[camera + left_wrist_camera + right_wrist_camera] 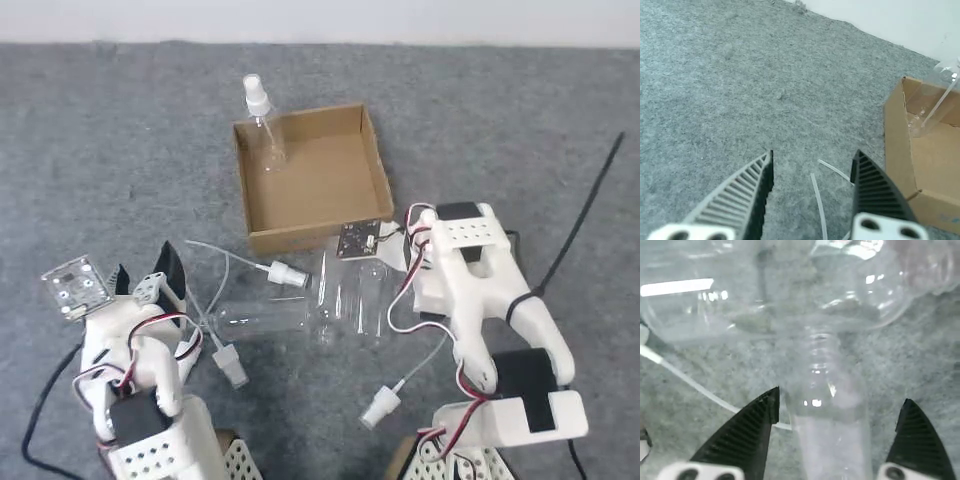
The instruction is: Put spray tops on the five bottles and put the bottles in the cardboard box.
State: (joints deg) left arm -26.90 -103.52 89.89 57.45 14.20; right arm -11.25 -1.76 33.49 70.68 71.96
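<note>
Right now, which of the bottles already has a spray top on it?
The bottle leaning in the cardboard box's far left corner, white top fitted; the other bottles lie topless on the carpet before the box.

**Grey, brown, white and black**

The desk [120, 150] is speckled grey. The cardboard box [315, 236] is brown. The bottles [262, 315] are clear and the spray tops [285, 272] are white. The arms [490, 290] are white with red, white and black wires [412, 272]. The left gripper [812, 170] and right gripper [842, 397] are black with stripy ridges.

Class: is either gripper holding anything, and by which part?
Nothing is held. The left gripper is open over carpet; the right gripper open around a clear bottle, not gripping.
</note>
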